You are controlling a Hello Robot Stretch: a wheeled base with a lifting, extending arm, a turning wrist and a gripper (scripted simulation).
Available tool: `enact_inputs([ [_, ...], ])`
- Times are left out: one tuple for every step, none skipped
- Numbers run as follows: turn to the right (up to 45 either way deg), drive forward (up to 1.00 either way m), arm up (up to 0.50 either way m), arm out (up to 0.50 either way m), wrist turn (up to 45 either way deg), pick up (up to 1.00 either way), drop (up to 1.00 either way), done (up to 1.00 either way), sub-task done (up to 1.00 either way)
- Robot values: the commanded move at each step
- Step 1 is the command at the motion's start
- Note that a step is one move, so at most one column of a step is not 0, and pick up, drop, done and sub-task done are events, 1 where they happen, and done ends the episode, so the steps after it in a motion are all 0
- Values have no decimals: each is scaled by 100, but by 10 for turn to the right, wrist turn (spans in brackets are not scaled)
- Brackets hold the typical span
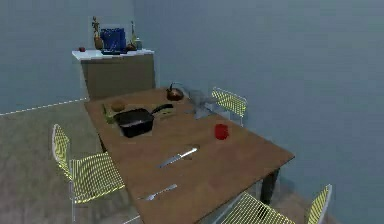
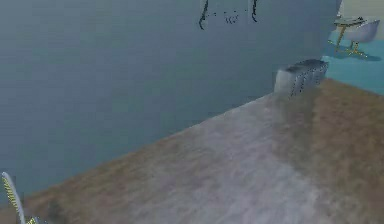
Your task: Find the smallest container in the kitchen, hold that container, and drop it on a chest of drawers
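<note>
Table edge close ahead, wire chairs alongside

From here I've got a wooden dining table with yellow wire chairs around it; a black pan, kettle and knife sitting on top.
</note>
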Motion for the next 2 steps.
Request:
enact_inputs([
  [-450, 0, 0, 0, 0, 0, 0, 0, 0],
  [-330, 0, 0, 0, 0, 0, 0, 0, 0],
])
